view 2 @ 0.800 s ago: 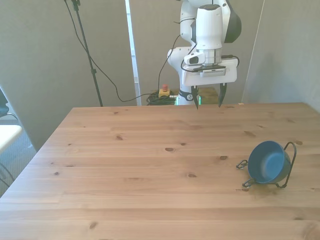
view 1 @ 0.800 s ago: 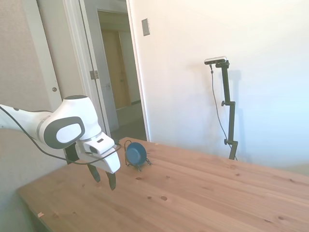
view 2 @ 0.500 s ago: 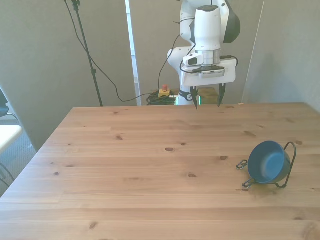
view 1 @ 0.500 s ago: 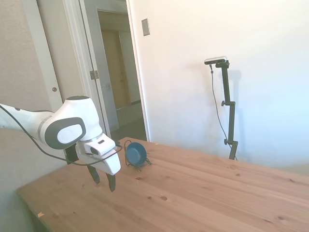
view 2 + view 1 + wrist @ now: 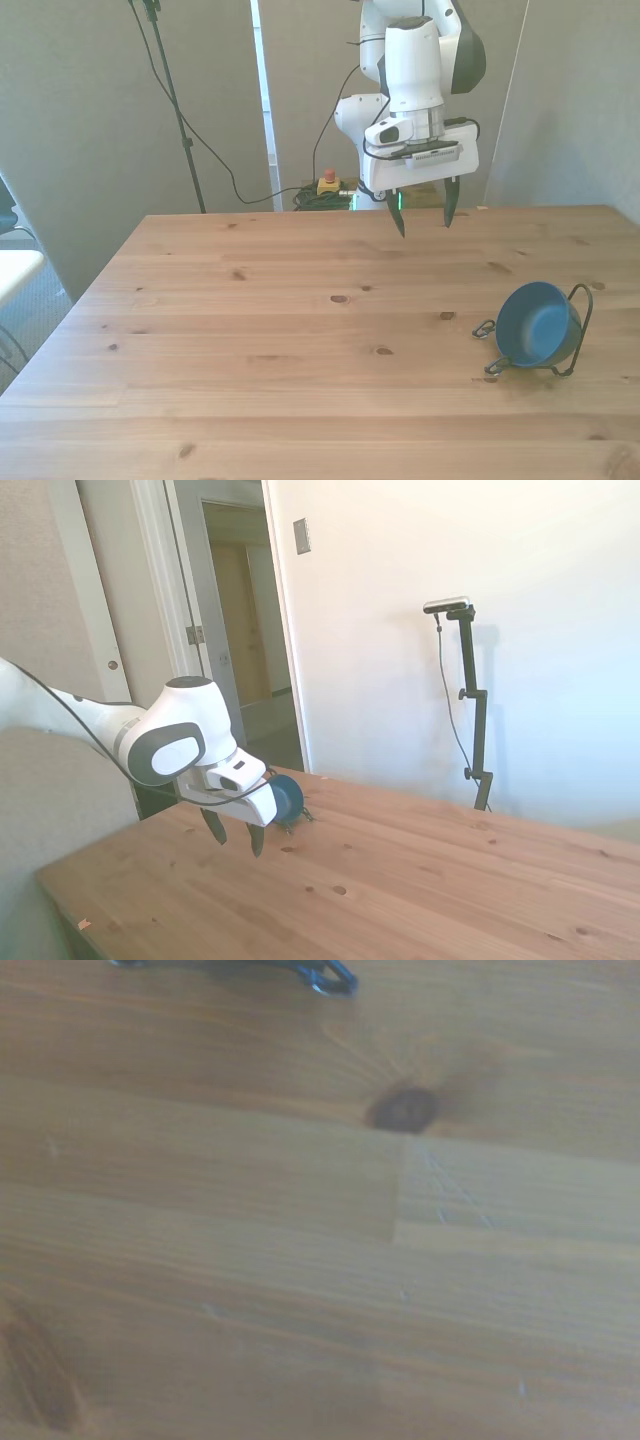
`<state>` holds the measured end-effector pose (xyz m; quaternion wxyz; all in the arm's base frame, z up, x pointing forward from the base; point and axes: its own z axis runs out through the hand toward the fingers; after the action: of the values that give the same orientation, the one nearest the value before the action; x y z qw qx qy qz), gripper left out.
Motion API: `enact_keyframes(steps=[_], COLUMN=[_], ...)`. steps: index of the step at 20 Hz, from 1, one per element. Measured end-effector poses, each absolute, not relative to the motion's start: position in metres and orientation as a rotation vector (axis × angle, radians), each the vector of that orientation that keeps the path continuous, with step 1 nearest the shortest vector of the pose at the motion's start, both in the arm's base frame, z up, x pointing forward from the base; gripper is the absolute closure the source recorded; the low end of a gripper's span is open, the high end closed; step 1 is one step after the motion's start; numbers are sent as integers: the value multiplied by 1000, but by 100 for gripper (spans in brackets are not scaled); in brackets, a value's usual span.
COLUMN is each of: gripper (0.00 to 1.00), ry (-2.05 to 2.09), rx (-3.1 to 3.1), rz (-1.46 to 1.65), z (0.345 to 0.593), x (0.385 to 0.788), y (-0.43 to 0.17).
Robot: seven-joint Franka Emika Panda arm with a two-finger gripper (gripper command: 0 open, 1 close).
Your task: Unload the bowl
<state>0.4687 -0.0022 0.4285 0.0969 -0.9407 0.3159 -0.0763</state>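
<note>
Side view hides a small part of the bowl behind the gripper

Most of the dark blue bowl (image 5: 289,798) shows there, only its left edge covered by the gripper (image 5: 236,839). From the front, the bowl (image 5: 537,322) is plain: tipped on its side in a thin wire rack (image 5: 578,330) near the front view's right edge of the table (image 5: 250,340), mouth facing the front view's left. The gripper (image 5: 424,213) hangs above the far edge, well apart from the bowl, its 2 fingers spread wide and holding nothing. The wrist view is blurred wood with a dark knot (image 5: 403,1108); a bit of wire (image 5: 325,977) is cut off at the frame's edge.
</note>
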Motion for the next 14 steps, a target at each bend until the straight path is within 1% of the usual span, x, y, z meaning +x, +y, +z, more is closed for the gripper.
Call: enact_keyframes(steps=[9, 14], gripper=[0, 0], ry=[722, 689], rx=[-2730, -2714], rz=[-260, -280], z=[441, 450], x=[538, 573], y=[8, 19])
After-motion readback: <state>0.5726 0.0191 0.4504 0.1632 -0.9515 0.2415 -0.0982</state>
